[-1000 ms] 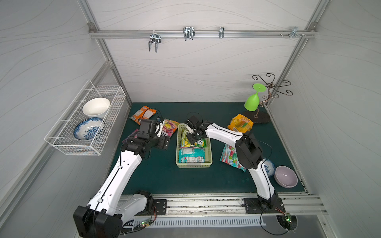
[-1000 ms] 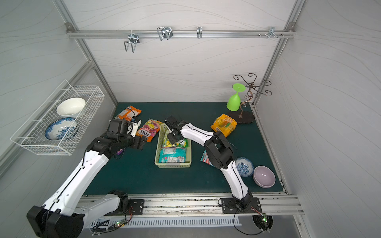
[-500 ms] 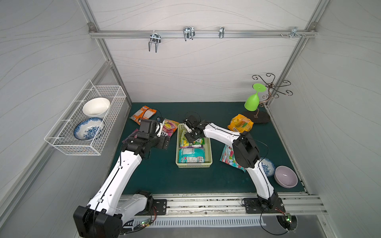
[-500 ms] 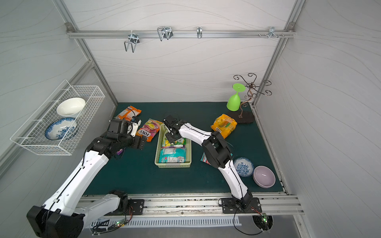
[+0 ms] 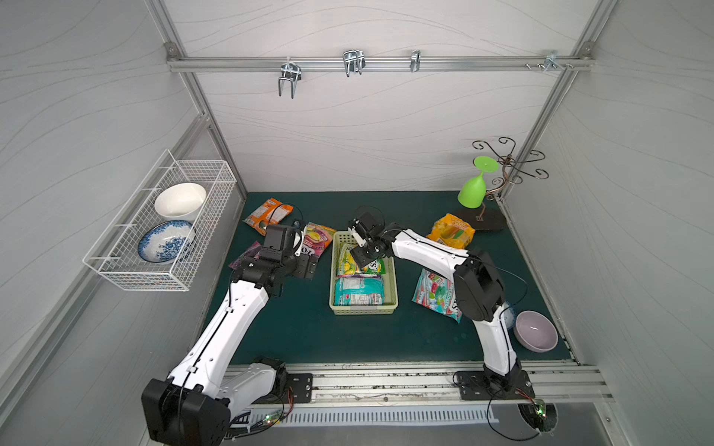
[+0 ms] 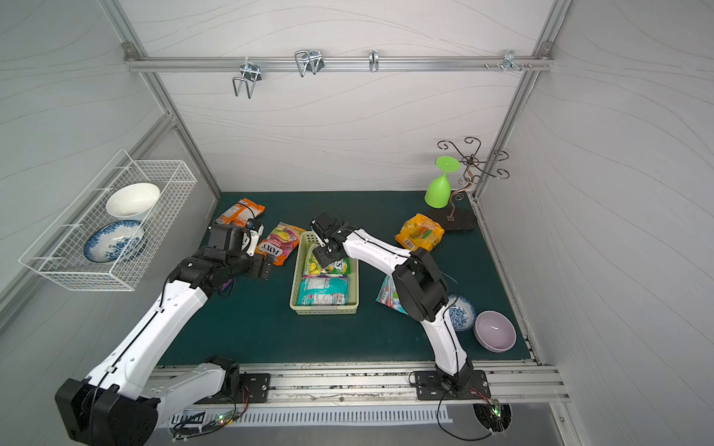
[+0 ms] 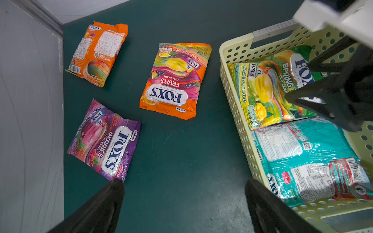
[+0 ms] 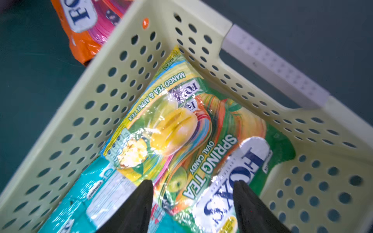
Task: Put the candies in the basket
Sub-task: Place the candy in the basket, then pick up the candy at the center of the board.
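The pale yellow-green basket [image 5: 331,293] [image 7: 226,66] [image 8: 96,88] holds a green-yellow candy bag [image 5: 347,264] [image 8: 181,129] and a teal one [image 5: 359,291] [image 7: 302,145]. My right gripper [image 5: 357,256] [image 8: 192,182] hangs open just above the green bag, nothing between its fingers. My left gripper [image 5: 307,266] [image 7: 183,182] stands wide open over bare mat left of the basket. On the mat lie a pink-orange bag [image 5: 317,241] [image 7: 175,80], a purple bag [image 7: 105,139], an orange bag [image 5: 268,212], a yellow bag [image 5: 450,231] and a teal-red bag [image 5: 434,293].
A white wire basket [image 5: 162,224] with two bowls hangs on the left wall. A green cup [image 5: 473,189] hangs on a metal stand at the back right. A purple bowl [image 5: 535,330] and a blue patterned bowl [image 6: 459,312] sit at the front right.
My right gripper has shifted slightly over the basket's far end and its jaws stand a little wider. The left arm has moved slightly.
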Controlling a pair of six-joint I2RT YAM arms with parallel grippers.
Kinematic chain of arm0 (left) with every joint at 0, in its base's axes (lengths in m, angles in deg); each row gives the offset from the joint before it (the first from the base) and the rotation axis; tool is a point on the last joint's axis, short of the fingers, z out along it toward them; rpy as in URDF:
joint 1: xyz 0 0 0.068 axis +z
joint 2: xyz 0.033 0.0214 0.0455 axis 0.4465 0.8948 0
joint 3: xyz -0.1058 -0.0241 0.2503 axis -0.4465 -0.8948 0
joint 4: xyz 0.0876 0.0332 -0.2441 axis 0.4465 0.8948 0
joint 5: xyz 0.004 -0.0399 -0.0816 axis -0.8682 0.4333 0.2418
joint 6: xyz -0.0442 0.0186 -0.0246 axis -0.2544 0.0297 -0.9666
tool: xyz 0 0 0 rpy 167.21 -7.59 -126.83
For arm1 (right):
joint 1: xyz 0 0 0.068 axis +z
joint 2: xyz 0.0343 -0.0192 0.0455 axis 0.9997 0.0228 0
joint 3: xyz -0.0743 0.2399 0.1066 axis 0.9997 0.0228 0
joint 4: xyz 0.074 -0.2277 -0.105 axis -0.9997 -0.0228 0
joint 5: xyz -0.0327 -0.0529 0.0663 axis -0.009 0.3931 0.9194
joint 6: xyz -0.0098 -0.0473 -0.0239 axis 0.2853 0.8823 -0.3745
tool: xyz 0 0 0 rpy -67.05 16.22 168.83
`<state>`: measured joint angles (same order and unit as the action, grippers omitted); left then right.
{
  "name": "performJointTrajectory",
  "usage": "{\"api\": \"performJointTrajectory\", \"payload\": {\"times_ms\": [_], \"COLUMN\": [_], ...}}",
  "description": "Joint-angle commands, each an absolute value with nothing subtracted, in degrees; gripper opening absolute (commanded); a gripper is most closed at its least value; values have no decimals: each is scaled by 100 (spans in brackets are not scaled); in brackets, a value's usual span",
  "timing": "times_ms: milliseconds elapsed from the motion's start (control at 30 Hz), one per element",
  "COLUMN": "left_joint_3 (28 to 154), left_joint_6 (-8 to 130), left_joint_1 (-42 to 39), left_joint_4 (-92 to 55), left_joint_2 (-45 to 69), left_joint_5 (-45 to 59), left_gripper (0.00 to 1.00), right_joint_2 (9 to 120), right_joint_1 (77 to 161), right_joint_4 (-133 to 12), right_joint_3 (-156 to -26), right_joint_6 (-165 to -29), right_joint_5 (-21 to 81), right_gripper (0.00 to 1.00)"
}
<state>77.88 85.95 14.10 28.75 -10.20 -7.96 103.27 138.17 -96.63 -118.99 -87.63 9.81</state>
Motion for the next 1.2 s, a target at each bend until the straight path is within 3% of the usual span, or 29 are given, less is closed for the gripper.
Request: {"api": "performJointTrajectory", "payload": {"times_ms": [0,200,500,1067,1167], "left_joint_3": [7973,7913,7772,8068,8130], "left_joint_6": [8587,8614,8513,8396,8426], "left_joint_1": [1446,1448,1461,1685,1742], "left_joint_4": [2798,2744,2481,2563,2622], "left_joint_2": [-1036,-1046,-933,-482,-354], "left_joint_5": [-845,-914,-1240,-1212,-1169], "left_gripper": [94,95,98,98,98], "right_joint_2": [10817,11000,10053,8030,7577], "right_joint_1": [13793,13808,13813,13809,13800], "right_joint_4": [-9748,-9812,-9886,-9988,-9791], "right_joint_3": [-12230,-12336,-12020,-10953,-10533], "right_joint_6": [-8916,-8879,-8766,-8614,-8566], "right_joint_5": [1010,1094,947,316,140], "right_gripper": [58,59,60,74,84]}}
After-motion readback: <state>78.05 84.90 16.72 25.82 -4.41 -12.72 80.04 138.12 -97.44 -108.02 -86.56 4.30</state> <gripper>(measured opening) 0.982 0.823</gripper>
